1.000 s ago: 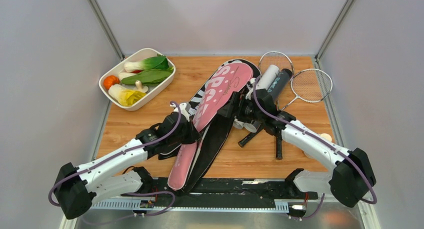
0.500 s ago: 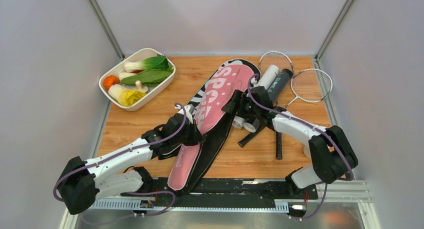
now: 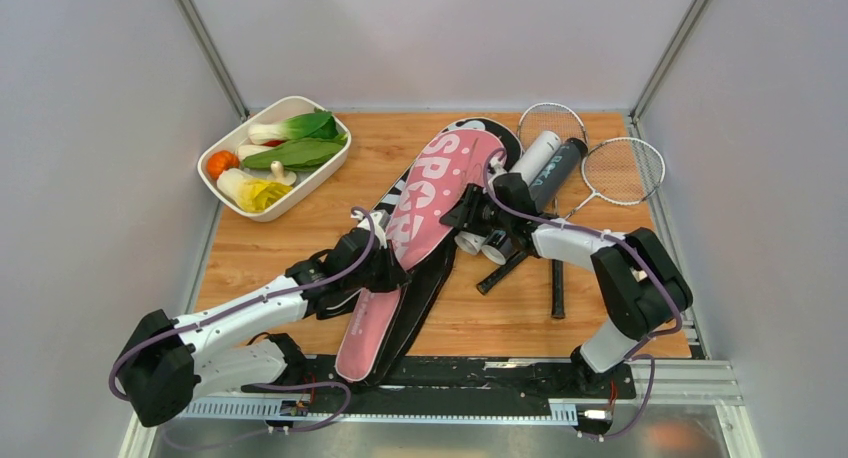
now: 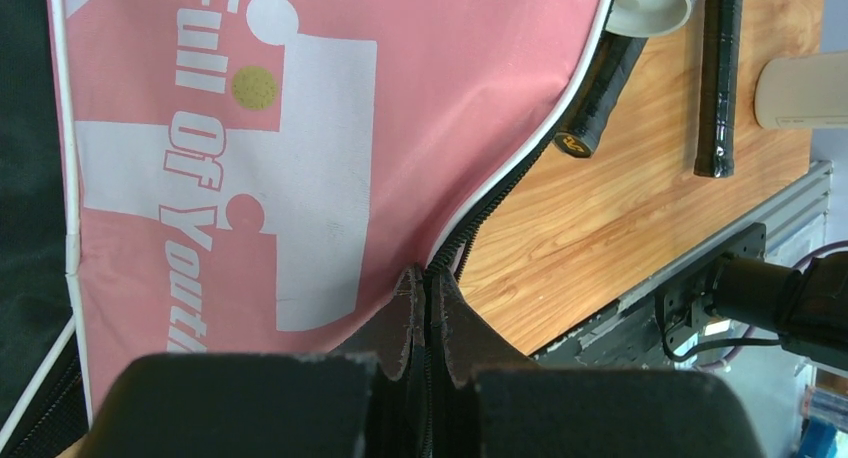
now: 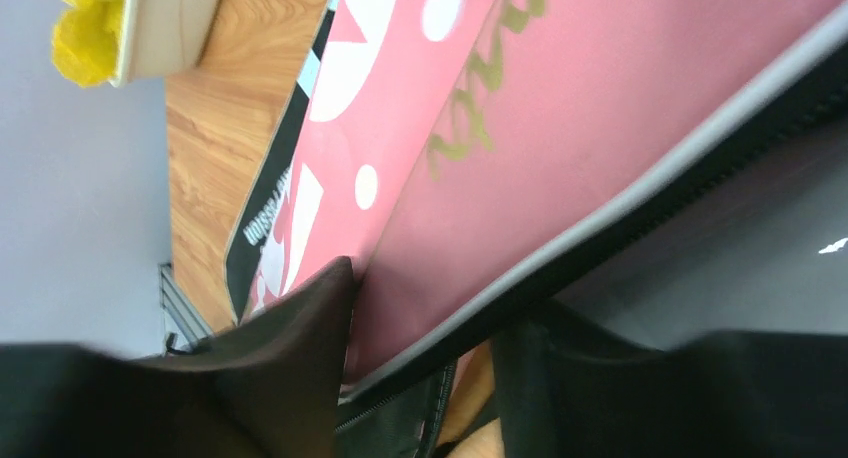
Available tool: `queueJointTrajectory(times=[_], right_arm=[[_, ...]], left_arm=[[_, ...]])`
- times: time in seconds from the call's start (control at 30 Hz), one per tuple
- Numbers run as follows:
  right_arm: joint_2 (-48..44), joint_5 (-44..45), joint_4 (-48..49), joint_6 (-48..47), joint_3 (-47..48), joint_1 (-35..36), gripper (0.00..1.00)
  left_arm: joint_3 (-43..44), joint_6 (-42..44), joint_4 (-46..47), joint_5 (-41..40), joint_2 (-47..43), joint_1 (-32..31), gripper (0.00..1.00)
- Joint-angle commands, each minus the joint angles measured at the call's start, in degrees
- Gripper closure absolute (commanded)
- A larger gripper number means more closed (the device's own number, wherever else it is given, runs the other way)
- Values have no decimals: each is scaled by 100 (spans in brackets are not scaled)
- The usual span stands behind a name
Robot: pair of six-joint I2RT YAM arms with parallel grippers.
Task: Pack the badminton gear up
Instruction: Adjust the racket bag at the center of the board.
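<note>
The left claw [image 4: 425, 313] is clenched on the zip seam of the pink cover [image 3: 440, 183], where the cover narrows toward its handle end. The pink cover lies slantwise on the bench [image 3: 300, 248], on top of a black cover [image 3: 425, 288] that shows along its left side.

At the pink cover's wide head end, the right claw [image 5: 430, 318] sits astride the piped right rim. Its jaws are apart and not yet pinching.

Just right of the pink cover lie the tubes [image 3: 537, 150], and beyond them the rackets [image 3: 620, 170]. None of these are packed.

The step looks like spreading the cover's mouth. To do it well, the right claw should bite only the upper pink flap, well past the piping. It should then lift up and away while the left claw anchors the seam. Catching both layers would keep the mouth closed, and a low sweep could knock the tubes.
</note>
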Motion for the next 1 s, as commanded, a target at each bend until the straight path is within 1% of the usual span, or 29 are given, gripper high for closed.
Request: queueJointTrajectory(times=[0.0,0.07,0.1,0.13,0.17,0.2,0.23,0.27,0.3,0.33,0.37,0.4,0.43,0.47,0.5,0.6,0.7,0.73,0.83,0.9,0.97], right_arm=[[204,-262,94,-63,165,29,64],[182,-323,93,-196,257,36,88],[136,-356,67,-289,340,45,96],[87,-391,9,-390,442,39,100],[39,-438,-86,-502,576,42,100],[-8,-466,-201,-612,740,45,100],[-58,-486,-345,-720,919,54,100],[-96,-489,-513,-826,1111,68,100],[-131,-498,-719,-927,1327,86,100],[-148,-498,-917,-1014,1537,97,100],[-159,-495,-1080,-1098,1750,112,100],[-168,-507,-1384,-1152,1933,121,100],[-176,-534,-1563,-1220,2116,126,100],[-183,-570,-1707,-1291,2278,141,100],[-189,-572,-1836,-1363,2422,158,100],[-149,-496,-2328,-1725,3026,261,100],[6,-288,-3098,-2236,4032,370,100],[77,-300,-3328,-2408,4356,398,100],[339,-128,-4118,-2979,5365,522,100],[529,-4,-4729,-3273,5968,569,100],[719,189,-5214,-3590,6496,634,100]], left_arm=[[-73,-5,99,-60,24,46,100],[-45,22,100,-3,12,41,99],[21,51,49,27,3,40,94],[71,74,1,9,-26,40,91],[212,143,-162,-5,-43,40,84],[307,190,-271,-121,-84,45,81],[634,300,-571,-337,-98,47,75],[769,361,-753,-436,-115,57,69],[1087,485,-1113,-660,-118,66,55],[1286,604,-1309,-764,-113,99,48],[1656,649,-1652,-977,-108,123,37],[1864,753,-1821,-1072,-93,188,33],[2267,820,-2109,-1183,-85,228,29],[2464,958,-2229,-1215,-57,331,28],[2882,1033,-2471,-1234,-36,405,27],[3624,1417,-2821,-1230,59,876,26],[4379,1669,-3054,-1225,126,1371,25],[4518,1733,-3123,-1205,143,1632,24],[5122,1751,-3245,-1200,281,2107,24],[5420,1715,-3395,-998,428,2584,25],[5713,1545,-3605,-891,597,2867,26]])
